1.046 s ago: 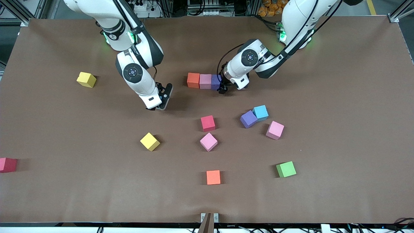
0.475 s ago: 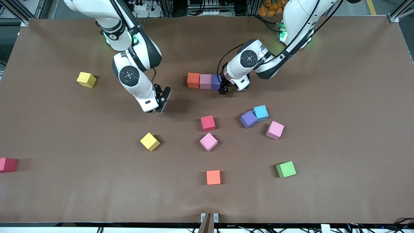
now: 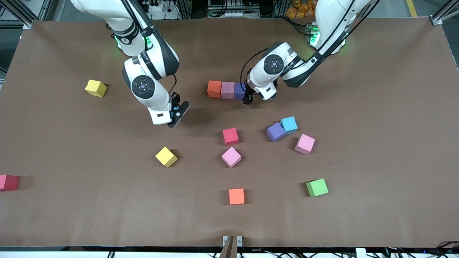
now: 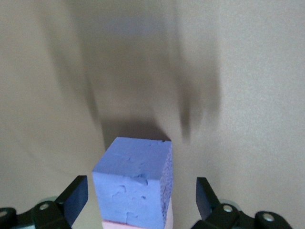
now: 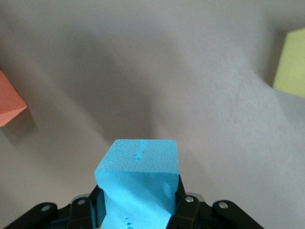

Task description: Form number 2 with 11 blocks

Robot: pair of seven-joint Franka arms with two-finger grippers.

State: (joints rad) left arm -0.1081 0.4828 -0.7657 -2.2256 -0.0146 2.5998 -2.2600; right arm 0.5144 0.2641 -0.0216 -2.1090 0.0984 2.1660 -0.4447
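Blue block (image 5: 138, 183) hides between right gripper (image 5: 138, 210) fingers.

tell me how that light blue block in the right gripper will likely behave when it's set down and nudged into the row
The light blue block shows a pitted, matte surface with a small dent, so it is probably light foam that gives slightly under the right gripper. Its flat faces and square edges suggest it will sit still, not roll. The matte skin probably grips the table, so pushed high it might tip.
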